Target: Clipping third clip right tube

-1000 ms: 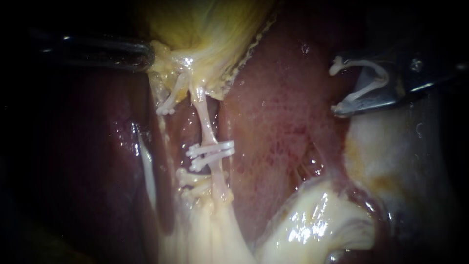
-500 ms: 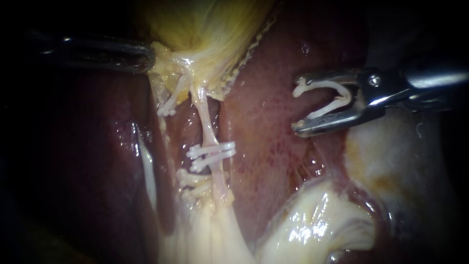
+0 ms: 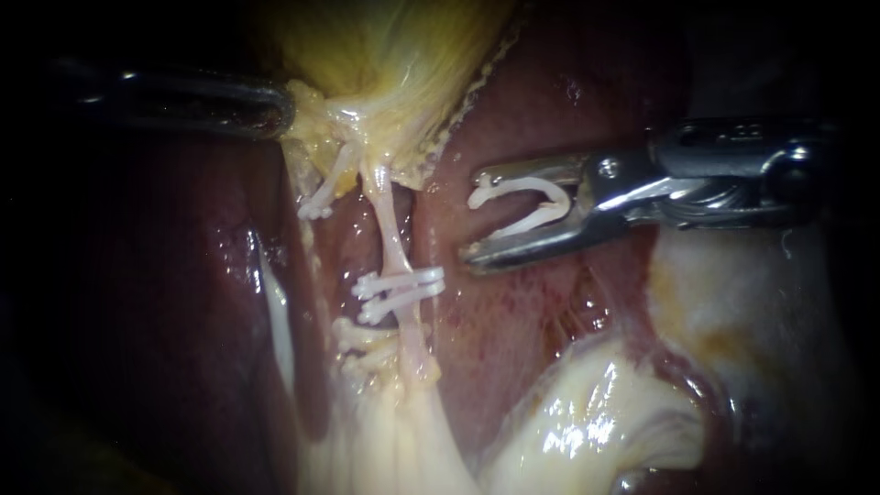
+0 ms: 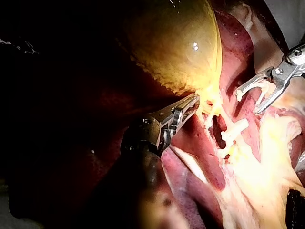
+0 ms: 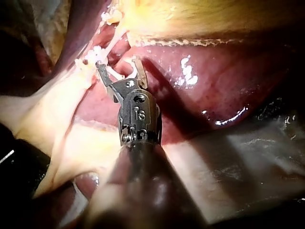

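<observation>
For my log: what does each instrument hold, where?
The right instrument: a white clip, by its legs; the left instrument: the gallbladder, at its neck.

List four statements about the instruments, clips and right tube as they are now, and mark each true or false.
1. The right instrument carries a loaded clip between its jaws. True.
2. The loaded clip sits around the right tube. False: it is apart from the tube, over the liver.
3. The right tube bears two clips. True.
4. The left instrument has open jaws that hold nothing. False: its jaws are shut on tissue at the gallbladder.
</observation>
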`<state>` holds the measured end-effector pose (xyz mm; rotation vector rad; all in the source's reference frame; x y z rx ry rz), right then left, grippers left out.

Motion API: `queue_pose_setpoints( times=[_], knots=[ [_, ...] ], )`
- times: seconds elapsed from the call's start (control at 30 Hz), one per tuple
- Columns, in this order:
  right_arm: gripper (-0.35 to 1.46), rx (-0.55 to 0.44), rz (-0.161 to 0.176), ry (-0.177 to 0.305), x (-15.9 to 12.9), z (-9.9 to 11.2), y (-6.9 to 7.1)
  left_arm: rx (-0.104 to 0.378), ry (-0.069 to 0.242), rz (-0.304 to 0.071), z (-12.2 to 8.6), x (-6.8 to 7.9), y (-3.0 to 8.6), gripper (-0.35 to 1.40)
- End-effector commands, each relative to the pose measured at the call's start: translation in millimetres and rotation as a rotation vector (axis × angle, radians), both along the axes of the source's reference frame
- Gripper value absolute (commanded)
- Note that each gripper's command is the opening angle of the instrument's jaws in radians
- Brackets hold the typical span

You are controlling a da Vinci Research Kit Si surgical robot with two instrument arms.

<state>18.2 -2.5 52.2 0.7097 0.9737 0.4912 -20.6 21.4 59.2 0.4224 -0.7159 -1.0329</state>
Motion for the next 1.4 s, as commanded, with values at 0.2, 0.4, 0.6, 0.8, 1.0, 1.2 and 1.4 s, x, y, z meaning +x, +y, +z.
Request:
queue_pose_setpoints(
  times=[0.2, 0.4, 0.6, 0.8, 1.0, 1.2, 1.4],
  knots=[
    [0.49, 0.029, 0.019, -0.011, 1.8, 2.0, -0.1, 0.000, 0.000, 0.001, 0.1, 0.0, -0.1, -0.35],
    [0.49, 0.073, 0.041, 0.011, 3.1, 4.2, -0.4, 0.000, 0.000, 0.000, 0.2, -0.1, -0.1, -0.35],
    [0.49, 0.136, 0.074, 0.091, 4.7, 6.3, -1.1, -0.001, 0.001, 0.000, 0.2, -0.2, -0.1, -0.35],
    [0.50, 0.182, 0.103, 0.181, 6.0, 7.3, -1.8, -0.001, 0.001, -0.001, 0.3, -0.3, -0.1, -0.35],
    [0.50, 0.258, 0.134, 0.276, 6.2, 6.9, -1.6, -0.001, 0.001, -0.001, 0.4, -0.4, -0.1, -0.35],
    [0.50, 0.320, 0.166, 0.335, 6.2, 5.4, -0.9, -0.001, 0.001, -0.001, 0.4, -0.4, -0.1, -0.35],
    [0.49, 0.345, 0.178, 0.354, 6.0, 3.8, -0.1, -0.002, 0.001, -0.001, 0.4, -0.4, -0.1, -0.35]
  ],
)
